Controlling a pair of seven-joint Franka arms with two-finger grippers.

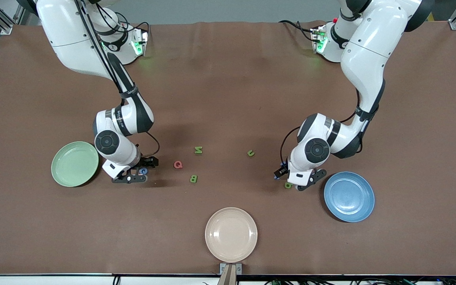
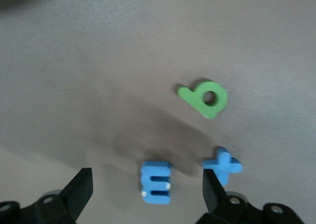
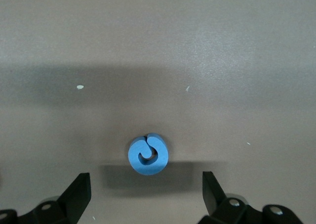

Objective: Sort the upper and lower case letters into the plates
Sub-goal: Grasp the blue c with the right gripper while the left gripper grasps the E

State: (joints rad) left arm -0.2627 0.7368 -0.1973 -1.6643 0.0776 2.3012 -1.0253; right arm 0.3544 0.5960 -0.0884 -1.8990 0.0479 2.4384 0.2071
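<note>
The right gripper (image 1: 137,174) hangs low over the table just beside the mint green plate (image 1: 75,164), fingers spread wide and holding nothing; a round blue letter (image 3: 148,154) lies flat on the table between them, touching neither finger. The left gripper (image 1: 302,183) is low beside the blue plate (image 1: 349,196), also wide open and empty. A blue letter E (image 2: 156,182) lies between its fingers, a blue t-shaped letter (image 2: 223,164) is close to one fingertip, and a green letter b (image 2: 205,99) lies near them.
</note>
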